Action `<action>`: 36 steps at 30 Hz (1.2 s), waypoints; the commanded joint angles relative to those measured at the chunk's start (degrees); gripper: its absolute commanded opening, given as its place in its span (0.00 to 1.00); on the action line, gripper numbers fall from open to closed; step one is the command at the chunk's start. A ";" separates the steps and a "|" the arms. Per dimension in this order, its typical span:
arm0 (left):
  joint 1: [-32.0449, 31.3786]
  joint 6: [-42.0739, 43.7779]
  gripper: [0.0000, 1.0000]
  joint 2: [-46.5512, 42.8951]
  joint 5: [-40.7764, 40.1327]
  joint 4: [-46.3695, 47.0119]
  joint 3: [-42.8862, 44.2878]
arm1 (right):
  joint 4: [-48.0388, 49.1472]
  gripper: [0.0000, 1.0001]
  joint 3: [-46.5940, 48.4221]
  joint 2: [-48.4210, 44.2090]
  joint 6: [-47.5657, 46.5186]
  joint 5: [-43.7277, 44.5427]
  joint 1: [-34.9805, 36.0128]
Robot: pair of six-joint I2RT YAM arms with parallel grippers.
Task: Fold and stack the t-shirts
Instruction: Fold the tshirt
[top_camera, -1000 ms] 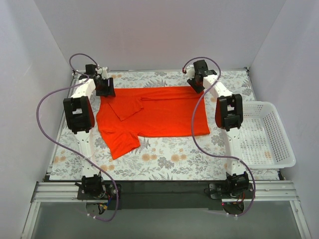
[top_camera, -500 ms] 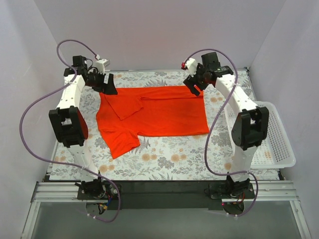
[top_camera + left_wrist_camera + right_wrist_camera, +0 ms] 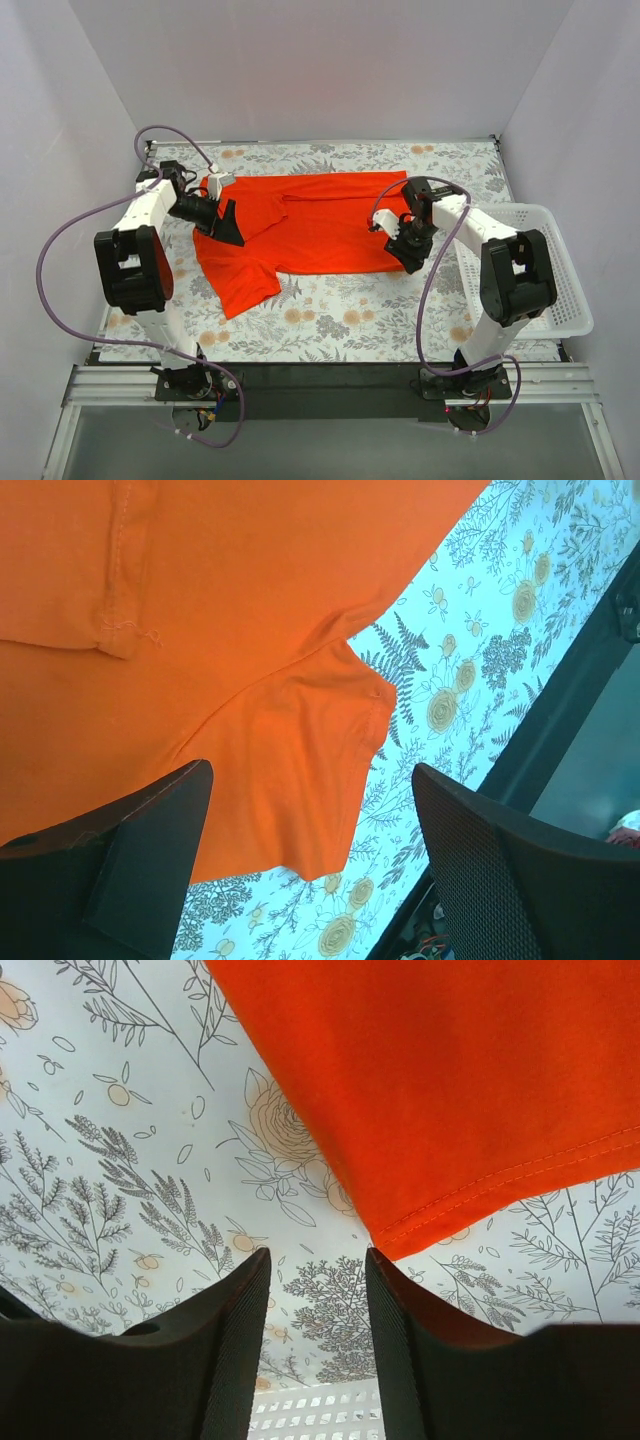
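Observation:
One orange-red t-shirt (image 3: 320, 225) lies spread on the floral mat (image 3: 340, 320), its far left sleeve folded in over the body. My left gripper (image 3: 231, 226) hovers over the shirt's left side, jaws wide open and empty. In the left wrist view the near sleeve (image 3: 320, 770) shows between the fingers (image 3: 150, 860). My right gripper (image 3: 408, 254) is low at the shirt's near right corner. Its jaws stand partly open over bare mat, and the hem corner (image 3: 395, 1245) lies just ahead of the right fingertip.
A white plastic basket (image 3: 540, 270) sits at the mat's right edge, close to the right arm, and also shows low in the right wrist view. The table's dark front rail (image 3: 330, 380) runs along the near side.
Both arms have come away from the shirt's far corners toward the near side. The left now hangs over the left sleeve area, the right moved to the near right corner with narrower jaws.

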 commanded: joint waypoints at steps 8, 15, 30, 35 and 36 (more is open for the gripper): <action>0.29 2.12 0.80 -5.37 1.89 -0.05 -1.68 | 8.04 0.45 -4.60 -2.50 -2.65 3.38 0.64; 0.20 1.68 0.79 -5.98 -0.31 1.79 -3.00 | 11.72 0.40 -6.80 -1.01 -2.74 3.99 0.99; 0.20 23.12 0.70 -14.06 -15.49 3.99 -17.84 | 16.56 0.01 -11.28 0.40 -3.36 7.60 1.08; 0.11 30.15 0.63 -15.47 -18.33 4.95 -19.17 | 16.13 0.01 -10.84 -0.47 -3.62 7.16 0.99; -0.06 30.25 0.62 -15.65 -18.85 5.48 -19.69 | 16.13 0.01 -10.76 -0.30 -3.53 7.07 1.08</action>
